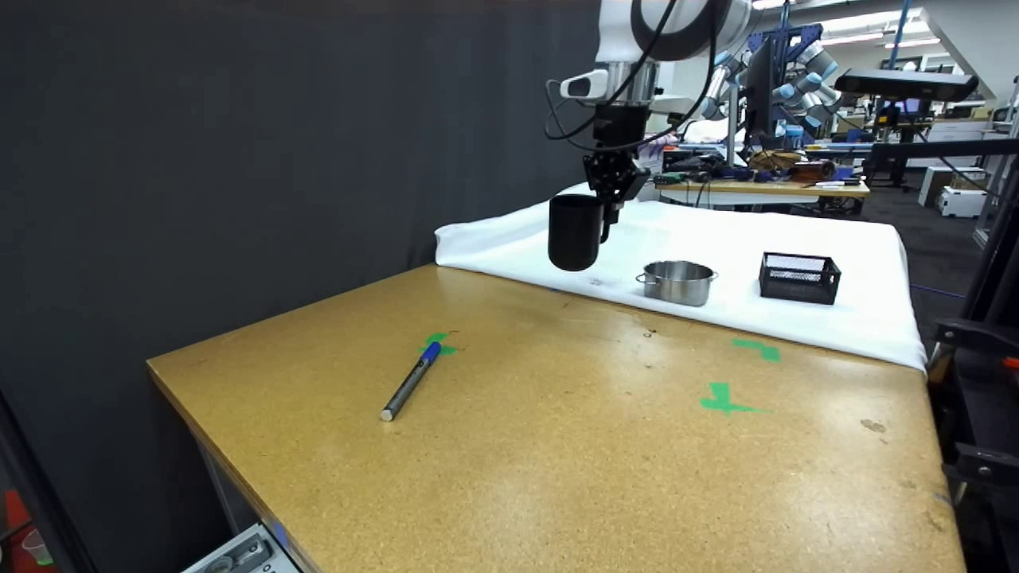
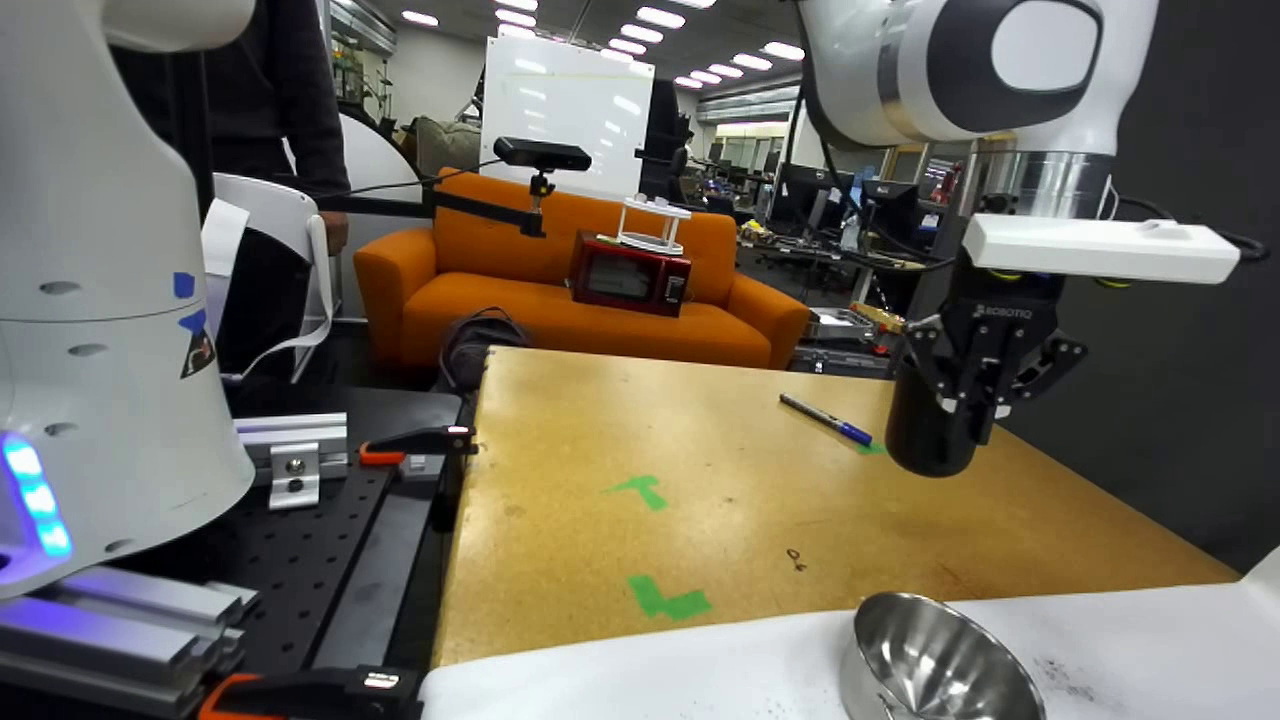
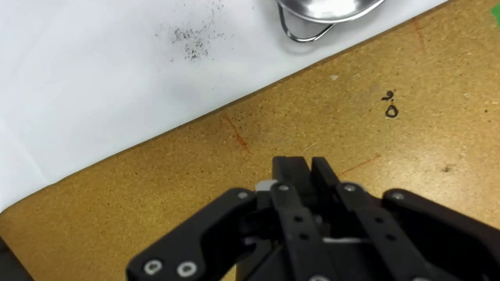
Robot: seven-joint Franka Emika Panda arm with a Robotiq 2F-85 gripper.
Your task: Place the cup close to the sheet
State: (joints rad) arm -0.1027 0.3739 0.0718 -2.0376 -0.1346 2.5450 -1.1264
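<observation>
Robotiq gripper (image 3: 308, 166), foremost in the wrist view — fingers drawn nearly together, holding a black mug (image 1: 573, 235); exact grip point hidden. Mug: cylindrical, roughly upright, just beside the fingers, suspended above the particleboard tabletop (image 1: 557, 446). White cloth (image 3: 117, 86): rumpled, on the tabletop; its edge lower than the gripper and beyond the fingertips in the wrist view, near the mug but apart from it. Steel pot (image 1: 681, 292), two loop handles: on the cloth, lower than the gripper and near it. Black mesh basket (image 1: 800, 291): on the cloth, farther from the gripper than the pot. Marker pen (image 1: 409, 383), blue cap — on the tabletop, to the gripper's side away from the cloth. Green tape marks (image 1: 720, 396): on the tabletop, lower than the gripper.
</observation>
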